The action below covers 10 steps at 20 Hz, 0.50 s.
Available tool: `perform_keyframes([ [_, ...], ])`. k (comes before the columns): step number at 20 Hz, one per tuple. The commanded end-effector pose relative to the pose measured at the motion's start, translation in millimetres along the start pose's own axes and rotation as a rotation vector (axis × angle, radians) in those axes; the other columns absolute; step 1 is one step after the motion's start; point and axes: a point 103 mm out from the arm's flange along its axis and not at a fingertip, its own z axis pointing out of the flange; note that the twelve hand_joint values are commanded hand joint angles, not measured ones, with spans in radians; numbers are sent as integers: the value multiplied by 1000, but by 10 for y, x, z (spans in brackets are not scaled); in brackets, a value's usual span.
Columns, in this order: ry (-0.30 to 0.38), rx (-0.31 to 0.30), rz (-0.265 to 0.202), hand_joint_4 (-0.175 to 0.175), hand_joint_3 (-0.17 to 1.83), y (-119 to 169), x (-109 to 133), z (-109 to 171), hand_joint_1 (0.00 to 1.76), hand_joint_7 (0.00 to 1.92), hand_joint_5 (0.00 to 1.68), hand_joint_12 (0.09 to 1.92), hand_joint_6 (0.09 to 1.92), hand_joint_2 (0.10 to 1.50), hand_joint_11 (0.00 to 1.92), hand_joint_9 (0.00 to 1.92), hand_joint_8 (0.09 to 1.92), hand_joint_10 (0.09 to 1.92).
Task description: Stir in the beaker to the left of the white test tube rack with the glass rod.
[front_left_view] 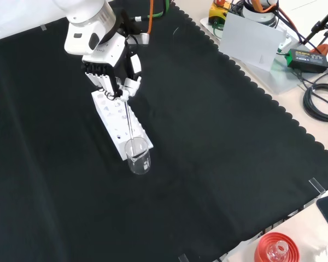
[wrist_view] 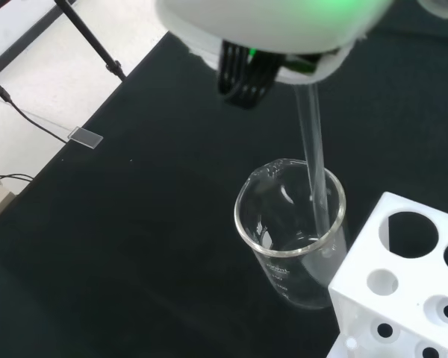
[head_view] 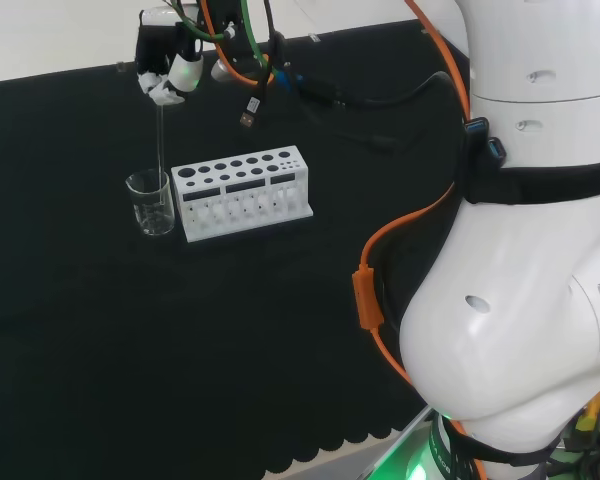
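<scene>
Above the black-clothed desk (head_view: 70, 330), the robot hand (front_left_view: 113, 70) grips the upper end of a glass rod (head_view: 161, 140), its fingers curled round it. Seen from the head view, the rod drops nearly straight down into a clear glass beaker (head_view: 151, 203) that stands upright just left of the white test tube rack (head_view: 242, 190), close beside its end. From the front view the beaker (front_left_view: 138, 155) sits at the near end of the rack (front_left_view: 116, 121), with the rod (front_left_view: 128, 121) slanting down into it from the hand above. The wrist view shows the rod (wrist_view: 316, 175) passing the beaker's (wrist_view: 287, 239) rim on the side nearest the rack (wrist_view: 403, 291) and reaching down inside the glass. Whether the beaker holds liquid cannot be told.
</scene>
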Motion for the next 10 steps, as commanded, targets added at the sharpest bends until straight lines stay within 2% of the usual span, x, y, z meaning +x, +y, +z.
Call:
perform_keyframes([
  [1, -13, 1, -12, -175, 791, -10, 78, -4, 1330, 1410, 1173, 755, 706, 586, 1539, 1691, 683, 473],
  [5, -44, 6, -11, -175, 791, -14, 245, 37, 1330, 1410, 1173, 756, 706, 586, 1538, 1691, 683, 473],
  [10, -8, 27, -7, -175, 791, 112, 423, 83, 1330, 1410, 1173, 757, 706, 586, 1538, 1691, 684, 473],
])
